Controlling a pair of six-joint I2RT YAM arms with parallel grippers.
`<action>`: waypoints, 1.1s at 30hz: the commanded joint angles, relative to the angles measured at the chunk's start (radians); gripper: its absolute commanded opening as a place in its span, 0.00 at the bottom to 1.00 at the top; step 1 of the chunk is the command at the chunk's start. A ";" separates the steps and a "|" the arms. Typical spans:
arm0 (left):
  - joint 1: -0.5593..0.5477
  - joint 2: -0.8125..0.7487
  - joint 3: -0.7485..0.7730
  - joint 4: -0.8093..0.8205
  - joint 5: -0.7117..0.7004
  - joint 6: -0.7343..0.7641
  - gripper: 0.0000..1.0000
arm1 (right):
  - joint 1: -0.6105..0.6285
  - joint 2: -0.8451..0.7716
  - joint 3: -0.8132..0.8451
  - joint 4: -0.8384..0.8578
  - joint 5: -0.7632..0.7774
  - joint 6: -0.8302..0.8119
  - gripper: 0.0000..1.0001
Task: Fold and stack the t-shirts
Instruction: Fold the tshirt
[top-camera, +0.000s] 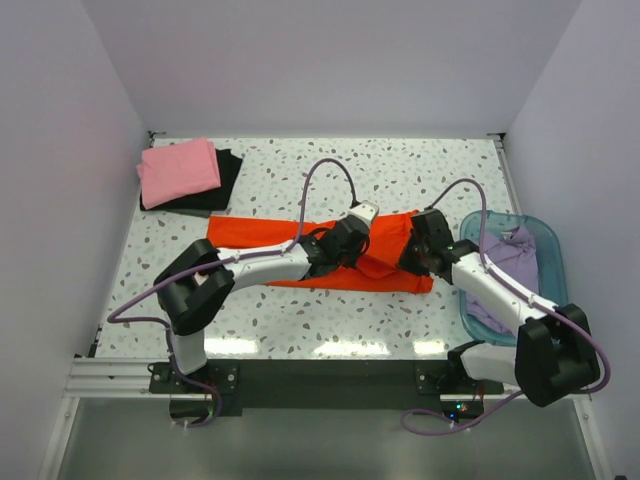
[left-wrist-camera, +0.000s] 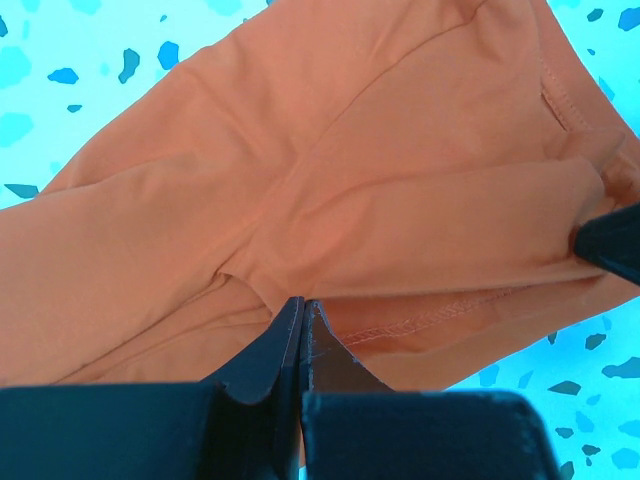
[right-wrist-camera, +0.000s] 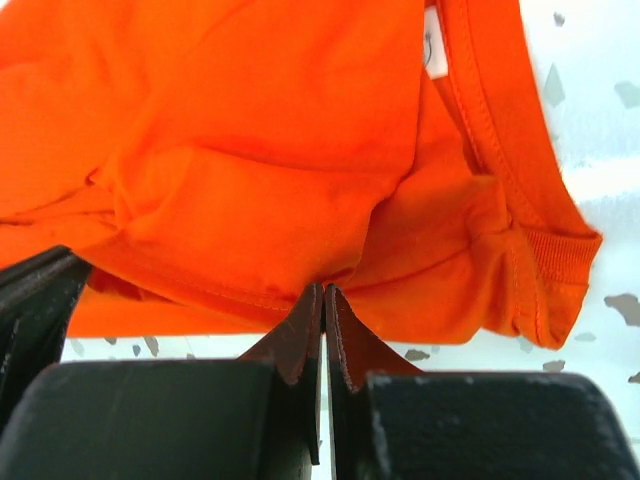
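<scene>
With left gripper (left-wrist-camera: 301, 305) and right gripper (right-wrist-camera: 323, 292) clamped on the orange shirt (top-camera: 250, 232) mid-fold, we judged the next move needed both lifting together.

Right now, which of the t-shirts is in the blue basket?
The pale lavender t-shirt; the other three lie on the table.

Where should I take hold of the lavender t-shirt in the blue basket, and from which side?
Pinch the bunched cloth on top of the lavender t-shirt, coming straight down from above: the walls of the blue basket ring it, so side approaches look blocked. The right end effector is nearest, but right now it is shut on the orange t-shirt.
</scene>
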 joint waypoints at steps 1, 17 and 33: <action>0.005 -0.044 -0.014 0.013 0.003 0.002 0.00 | 0.021 -0.049 -0.023 -0.018 0.024 0.039 0.00; 0.005 -0.049 -0.074 0.018 0.014 -0.038 0.00 | 0.089 -0.123 -0.119 -0.029 0.058 0.087 0.00; 0.005 -0.148 -0.102 -0.036 0.011 -0.052 0.36 | 0.116 -0.173 -0.136 -0.067 0.109 0.076 0.52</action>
